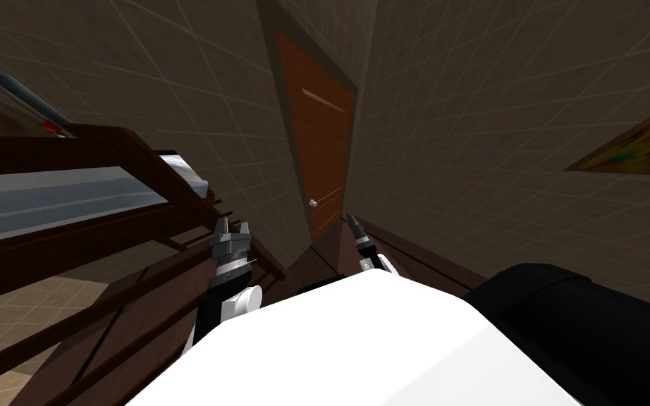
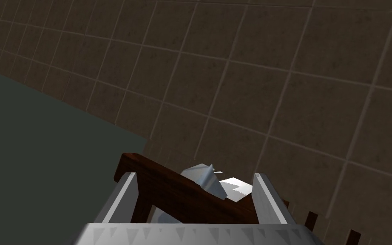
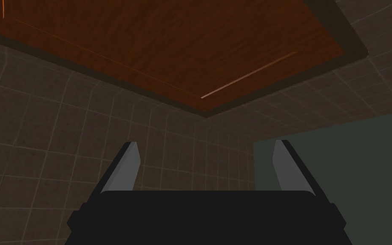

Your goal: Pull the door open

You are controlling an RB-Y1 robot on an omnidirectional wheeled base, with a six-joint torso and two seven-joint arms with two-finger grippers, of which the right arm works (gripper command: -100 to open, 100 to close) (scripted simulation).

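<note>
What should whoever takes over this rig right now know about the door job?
Left tool: open, empty, pointing at a dark wooden rail, away from the job.
Right tool: open, empty, still well short of the knob.
Door: brown wood, looks shut in its frame.
Done: nothing gripped yet.
Left: close the right tool on the knob, then pull the door open.

No writing, number, brand or sign can be read anywhere. The brown door (image 1: pixel 320 141) bears only thin pale lines on its face. The framed picture (image 1: pixel 637 144) on the wall is a smear of colours, too slanted to tell any lettering.
</note>
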